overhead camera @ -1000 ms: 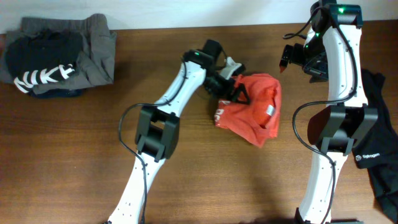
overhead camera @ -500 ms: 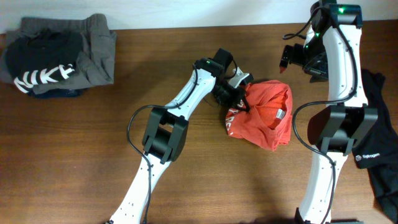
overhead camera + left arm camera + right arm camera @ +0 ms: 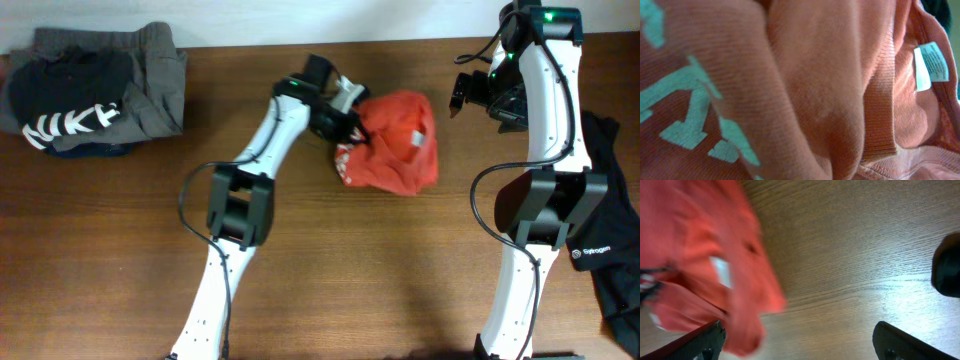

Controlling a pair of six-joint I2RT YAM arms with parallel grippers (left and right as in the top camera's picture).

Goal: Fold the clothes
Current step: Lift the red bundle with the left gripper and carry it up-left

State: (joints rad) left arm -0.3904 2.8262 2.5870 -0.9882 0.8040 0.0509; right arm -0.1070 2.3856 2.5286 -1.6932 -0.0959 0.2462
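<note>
The clothes here are chiefly a red-orange shirt (image 3: 398,142), bunched in a heap on the wooden table (image 3: 330,260) at centre back. My left gripper (image 3: 350,128) is at the heap's left edge, shut on a fold of it. Its wrist view is filled with the shirt's fabric (image 3: 805,90); pale lettering (image 3: 690,120) and a white neck label (image 3: 932,62) show, and the fingers are hidden. My right gripper (image 3: 470,95) hangs to the right of the shirt, above the table. In its own view the right gripper (image 3: 800,342) is open and holds nothing, with the shirt (image 3: 695,265) blurred at the left.
A pile of grey and black garments (image 3: 90,90) with white lettering lies at the back left corner. A black garment (image 3: 610,250) lies along the right edge beside the right arm's base. A dark object (image 3: 947,272) shows at the right edge of the right wrist view.
My left gripper went from open to shut on the shirt, dragging it first right, then back and to the left. The shirt is bunched tighter. The right arm has not moved.
</note>
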